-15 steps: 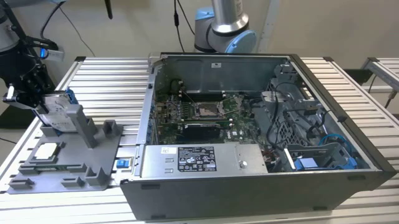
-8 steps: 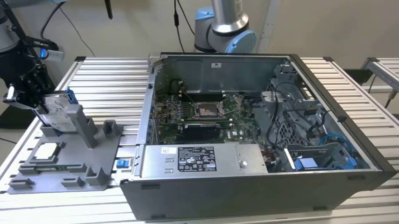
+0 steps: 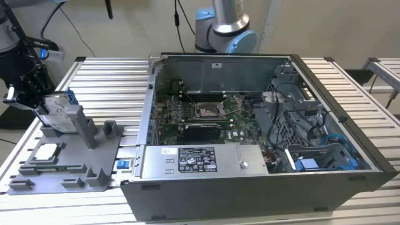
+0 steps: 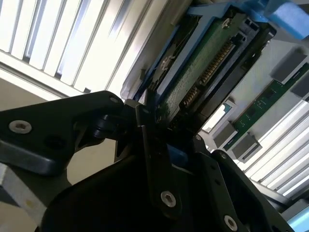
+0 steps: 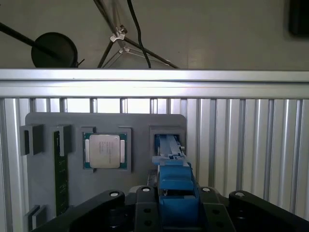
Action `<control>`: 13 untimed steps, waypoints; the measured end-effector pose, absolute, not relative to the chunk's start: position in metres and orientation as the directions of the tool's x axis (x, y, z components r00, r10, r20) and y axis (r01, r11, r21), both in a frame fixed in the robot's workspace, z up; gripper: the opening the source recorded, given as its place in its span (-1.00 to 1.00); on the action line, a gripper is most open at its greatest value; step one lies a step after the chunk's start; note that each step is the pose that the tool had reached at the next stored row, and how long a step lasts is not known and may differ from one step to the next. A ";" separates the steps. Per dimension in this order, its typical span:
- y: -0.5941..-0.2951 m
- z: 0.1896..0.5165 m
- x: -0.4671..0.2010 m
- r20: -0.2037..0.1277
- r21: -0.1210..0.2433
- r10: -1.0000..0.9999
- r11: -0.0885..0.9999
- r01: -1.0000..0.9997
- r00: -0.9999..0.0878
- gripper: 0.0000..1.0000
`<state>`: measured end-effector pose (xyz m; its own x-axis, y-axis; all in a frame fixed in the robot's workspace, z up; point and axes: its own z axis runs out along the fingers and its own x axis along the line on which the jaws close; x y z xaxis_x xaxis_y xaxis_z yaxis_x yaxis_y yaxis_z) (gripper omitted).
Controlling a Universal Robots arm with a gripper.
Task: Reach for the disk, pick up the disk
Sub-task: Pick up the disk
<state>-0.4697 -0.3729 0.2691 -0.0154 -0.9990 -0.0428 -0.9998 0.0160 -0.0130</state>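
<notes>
Clenched in the gripper (image 5: 176, 200): one disk (image 3: 57, 117), held by its blue rail (image 5: 176, 183). Near the gripper, one white-topped chip (image 5: 105, 151) in the grey tray (image 5: 46, 193). Disk label print unreadable.

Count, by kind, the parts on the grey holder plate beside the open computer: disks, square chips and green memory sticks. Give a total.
disk: 1
square chip: 1
green memory stick: 1
Total: 3
</notes>
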 end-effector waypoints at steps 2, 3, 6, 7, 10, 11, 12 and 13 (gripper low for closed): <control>-0.373 0.270 -0.470 -0.043 -0.013 -0.999 0.016 -1.000 -0.015 -1.00; -0.373 0.271 -0.470 -0.043 -0.014 -0.999 0.016 -1.000 -0.015 -1.00; -0.373 0.279 -0.470 -0.043 -0.013 -0.999 0.016 -1.000 -0.015 -1.00; -0.373 0.282 -0.470 -0.043 -0.013 -0.999 0.016 -1.000 -0.015 -1.00; -0.373 0.293 -0.470 -0.043 -0.013 -0.999 0.016 -1.000 -0.015 -1.00; -0.373 0.297 -0.470 -0.043 -0.013 -0.999 0.016 -1.000 -0.015 -1.00; -0.373 0.300 -0.470 -0.043 -0.013 -0.999 0.016 -1.000 -0.015 -1.00; -0.373 0.303 -0.470 -0.043 -0.013 -0.999 0.016 -1.000 -0.015 -1.00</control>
